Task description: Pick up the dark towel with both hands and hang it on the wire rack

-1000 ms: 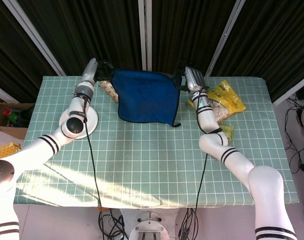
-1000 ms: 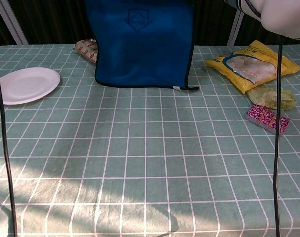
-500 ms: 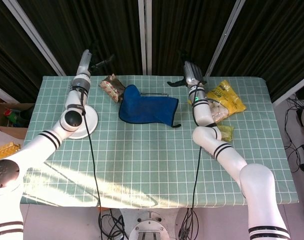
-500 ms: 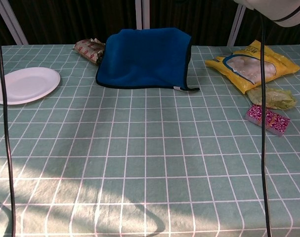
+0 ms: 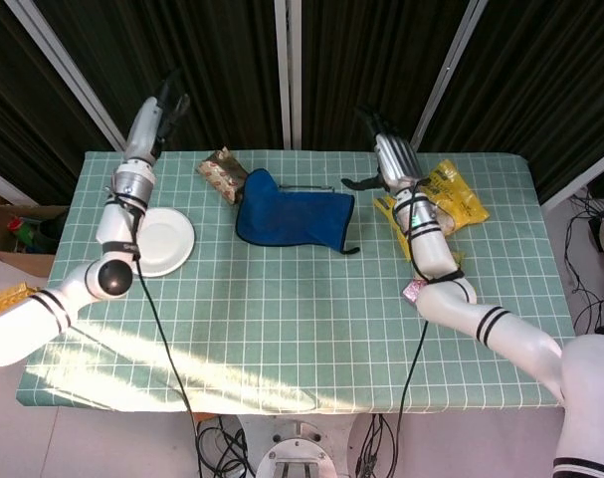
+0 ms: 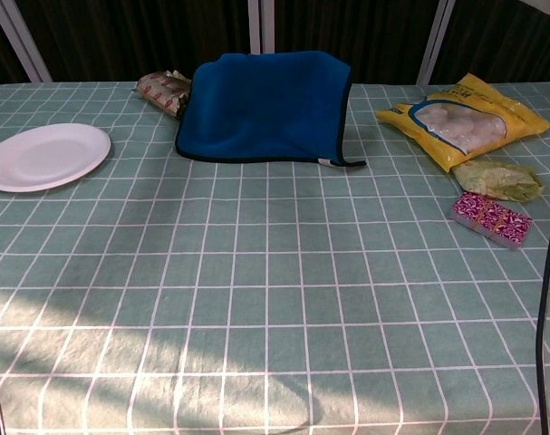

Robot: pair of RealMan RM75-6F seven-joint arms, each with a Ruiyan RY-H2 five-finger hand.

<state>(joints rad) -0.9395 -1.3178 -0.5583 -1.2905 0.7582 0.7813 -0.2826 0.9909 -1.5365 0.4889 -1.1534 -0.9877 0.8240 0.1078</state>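
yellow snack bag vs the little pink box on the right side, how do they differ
The yellow snack bag is large, soft and crinkled, with a clear window showing pale pieces; the pink box is small, rigid and patterned. The bag lies farther back on the table, the box nearer the front. Both lie flat on the checked tablecloth.

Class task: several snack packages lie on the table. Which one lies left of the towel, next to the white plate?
The red-printed whitish snack packet, at the towel's left edge. The yellow bag, green packet and pink box all lie to its right.
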